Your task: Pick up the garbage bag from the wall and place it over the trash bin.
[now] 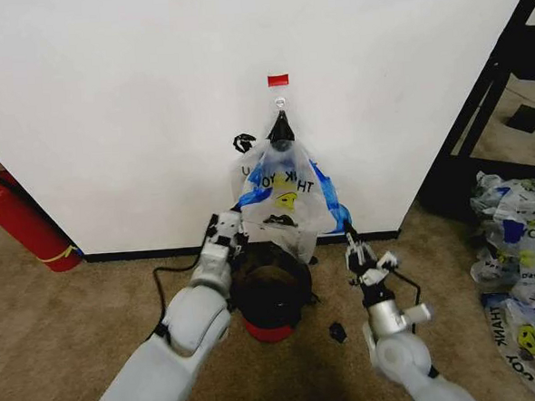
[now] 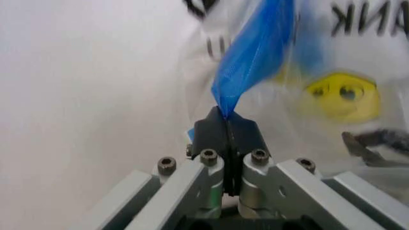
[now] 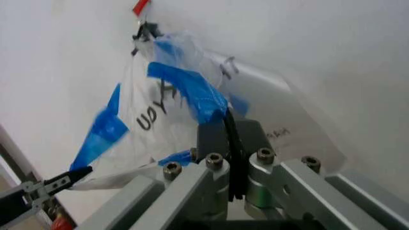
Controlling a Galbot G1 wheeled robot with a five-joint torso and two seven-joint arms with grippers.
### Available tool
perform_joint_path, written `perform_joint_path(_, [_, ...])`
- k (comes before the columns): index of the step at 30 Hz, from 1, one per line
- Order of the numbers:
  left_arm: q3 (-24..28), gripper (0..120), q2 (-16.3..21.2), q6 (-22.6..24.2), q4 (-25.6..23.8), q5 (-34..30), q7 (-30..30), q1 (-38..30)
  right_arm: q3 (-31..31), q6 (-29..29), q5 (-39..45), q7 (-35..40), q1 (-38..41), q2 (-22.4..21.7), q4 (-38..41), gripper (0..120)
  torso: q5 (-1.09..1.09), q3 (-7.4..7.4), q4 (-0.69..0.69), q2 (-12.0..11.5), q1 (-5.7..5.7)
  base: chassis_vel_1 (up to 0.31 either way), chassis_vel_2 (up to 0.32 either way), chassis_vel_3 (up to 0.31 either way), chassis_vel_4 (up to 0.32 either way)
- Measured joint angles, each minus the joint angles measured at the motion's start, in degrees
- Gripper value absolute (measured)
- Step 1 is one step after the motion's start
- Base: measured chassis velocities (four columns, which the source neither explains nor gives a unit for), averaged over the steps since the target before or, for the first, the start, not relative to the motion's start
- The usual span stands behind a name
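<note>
The garbage bag (image 1: 285, 188) hangs from a small hook under red tape on the white wall (image 1: 107, 101), its "THANK YOU" print and yellow smiley facing me. My left gripper (image 1: 232, 223) is shut on the bag's left blue handle (image 2: 252, 57); in the left wrist view the fingers (image 2: 214, 132) pinch the blue strip. My right gripper (image 1: 351, 243) is shut on the right blue handle (image 3: 191, 93) at the bag's lower right. The trash bin (image 1: 271, 289), black with a red base, stands on the carpet right below the bag, between both grippers.
A red fire extinguisher (image 1: 22, 223) leans against the wall at the left. A pile of same-printed bags (image 1: 521, 267) lies at the right, beside a black shelf frame (image 1: 484, 105). A small black object (image 1: 337, 332) lies on the carpet by the bin.
</note>
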Motion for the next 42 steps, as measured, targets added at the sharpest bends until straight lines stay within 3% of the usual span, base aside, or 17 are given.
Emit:
perform_joint_path(11, [-4.7,0,-3.7,1.1,-7.3,1.0,-1.7,11.0,0.5,4.1,-6.7,-4.0,-8.3,-1.4,1.1,0,0.0,0.01,0.0,0.0,0.0,0.0,0.0,0.0,0.0])
perform_joint_path(17, [-5.2,0,-4.7,-0.1,-7.9,2.7,-1.7,13.1,0.5,5.3,-7.3,-5.1,-8.7,-1.5,0.3,0,0.0,0.02,-0.01,0.0,0.01,0.0,0.0,0.0,0.0])
perform_joint_path(26, [-10.1,0,-5.3,-0.9,-14.6,5.1,-1.5,19.4,0.4,6.2,-9.8,-6.4,-9.2,-3.2,2.0,0,0.0,0.01,0.0,0.0,0.01,0.0,0.0,0.0,0.0])
perform_joint_path(34, [-9.1,0,-7.0,-3.6,-11.0,5.9,-2.1,22.1,-0.3,8.3,-11.1,-6.5,-7.7,-2.3,-3.6,0,0.01,0.02,0.0,0.0,0.01,0.0,0.0,0.0,0.0])
perform_joint_path(42, [-8.5,0,-7.7,-4.6,-10.4,8.7,-2.8,25.4,-0.3,8.6,-12.9,-5.5,-7.9,-3.3,-2.2,0,0.01,0.02,0.0,0.0,0.01,0.0,0.0,0.0,0.0])
